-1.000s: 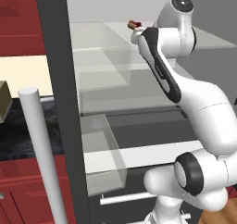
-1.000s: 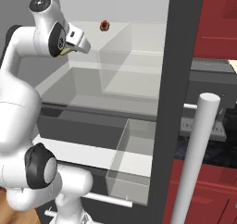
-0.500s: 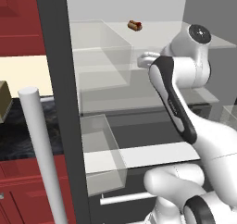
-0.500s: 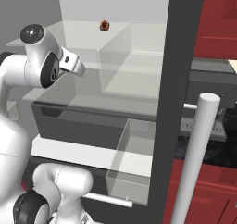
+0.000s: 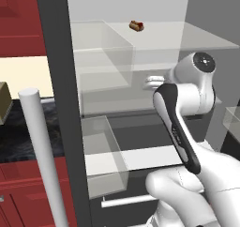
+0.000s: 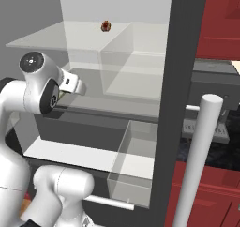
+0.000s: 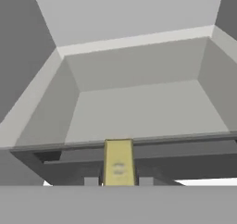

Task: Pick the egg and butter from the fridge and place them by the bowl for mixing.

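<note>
In the hand view the butter (image 7: 118,159), a pale yellow stick, stands between my fingertips, and my gripper (image 7: 119,179) is shut on it. Behind it lies the pale grey inside of the fridge (image 7: 139,107). From the base views my gripper (image 5: 152,82) (image 6: 78,86) hangs at the level of the middle glass shelf, inside the open fridge (image 5: 56,57) (image 6: 183,57). The egg and the bowl are out of view.
A brown-red lumpy item (image 5: 136,26) (image 6: 106,26) lies on the top glass shelf. The long grey door handle (image 5: 42,155) (image 6: 199,160) stands close in front. A translucent bin (image 5: 101,155) (image 6: 133,165) sits low. Red cabinets (image 5: 18,19) flank the fridge.
My arm has swung down from the top shelf to the middle shelf, still shut on the butter. The brown-red item has stayed in place.
</note>
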Robot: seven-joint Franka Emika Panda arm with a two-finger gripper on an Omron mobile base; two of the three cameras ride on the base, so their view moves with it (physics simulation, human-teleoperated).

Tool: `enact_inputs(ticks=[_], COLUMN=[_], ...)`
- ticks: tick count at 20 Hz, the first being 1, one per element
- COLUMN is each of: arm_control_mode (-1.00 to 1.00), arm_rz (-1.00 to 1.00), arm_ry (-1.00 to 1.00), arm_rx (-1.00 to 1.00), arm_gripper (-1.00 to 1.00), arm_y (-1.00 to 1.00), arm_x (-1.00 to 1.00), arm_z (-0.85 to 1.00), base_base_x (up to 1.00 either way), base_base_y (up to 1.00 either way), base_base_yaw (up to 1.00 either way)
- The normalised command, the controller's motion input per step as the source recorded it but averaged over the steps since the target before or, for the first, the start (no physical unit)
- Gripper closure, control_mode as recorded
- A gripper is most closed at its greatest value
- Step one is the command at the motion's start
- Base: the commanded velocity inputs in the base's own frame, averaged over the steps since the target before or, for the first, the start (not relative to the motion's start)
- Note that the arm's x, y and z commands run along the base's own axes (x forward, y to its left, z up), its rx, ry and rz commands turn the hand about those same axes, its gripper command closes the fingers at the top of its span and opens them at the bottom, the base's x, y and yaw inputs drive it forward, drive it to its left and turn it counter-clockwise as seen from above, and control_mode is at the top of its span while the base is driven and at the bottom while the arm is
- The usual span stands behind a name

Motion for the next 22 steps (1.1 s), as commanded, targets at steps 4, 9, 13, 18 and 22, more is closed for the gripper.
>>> enact_inputs(ticks=[4, 9, 13, 18, 22], arm_control_mode=[-1.0, -1.0, 1.0, 1.0, 1.0], arm_rz=[0.01, 0.0, 0.0, 0.0, 0.0], arm_ry=[0.04, 0.0, 0.0, 0.0, 0.0], arm_rx=[-0.17, 0.0, 0.0, 0.0, 0.0], arm_gripper=[1.0, 1.0, 1.0, 1.0, 1.0], arm_y=[0.01, 0.0, 0.0, 0.0, 0.0], arm_x=[-0.07, 0.0, 0.0, 0.0, 0.0], arm_z=[-0.21, 0.0, 0.0, 0.0, 0.0], base_base_x=[0.0, 0.0, -0.36, -0.68, -0.71], base_base_y=[0.0, 0.0, 0.0, -0.03, -0.07], base_base_yaw=[0.0, 0.0, 0.0, 0.0, 0.0])
